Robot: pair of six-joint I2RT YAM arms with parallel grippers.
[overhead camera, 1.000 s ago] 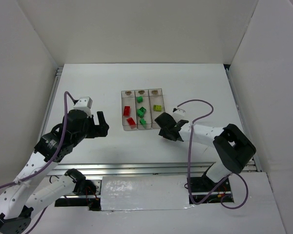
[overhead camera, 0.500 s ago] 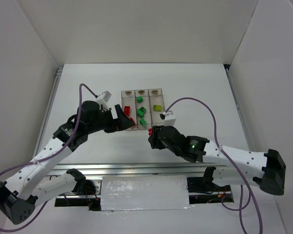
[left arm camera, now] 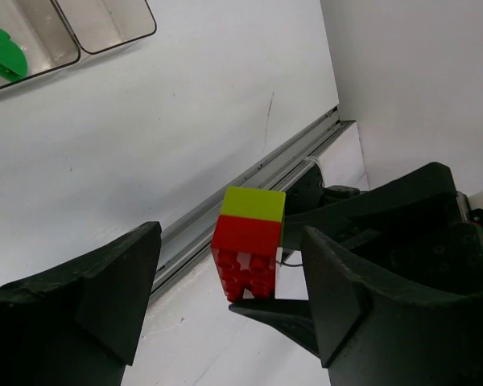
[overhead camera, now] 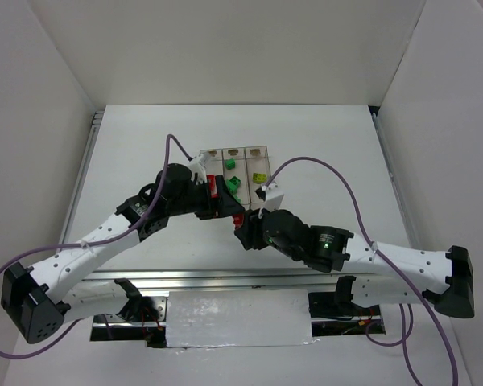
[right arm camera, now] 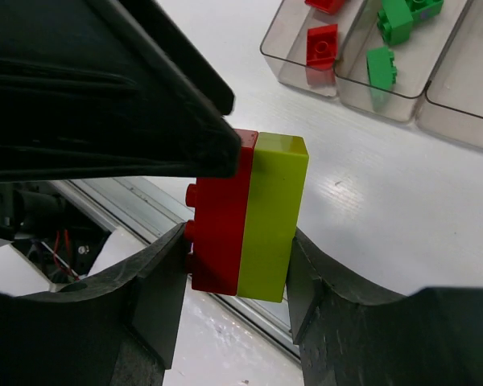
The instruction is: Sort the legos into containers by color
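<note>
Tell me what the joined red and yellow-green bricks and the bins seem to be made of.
Brick pair: hard moulded plastic, apparently; opaque, smooth, glossy, with crisp edges and studs. Bins: probably clear rigid plastic; the table shows through their thin walls.

A two-colour block [right arm camera: 245,215], made of a red brick [right arm camera: 217,211] pressed onto a yellow-green brick [right arm camera: 274,219], is held in the air, clamped between the fingers of the right pincer [right arm camera: 240,241]. The three clear bins [right arm camera: 459,80] stand joined side by side. Red bricks [right arm camera: 322,44] lie in one end bin, green bricks [right arm camera: 380,66] in the middle one, and a yellow-green piece [overhead camera: 259,178] in the other end bin.
</note>
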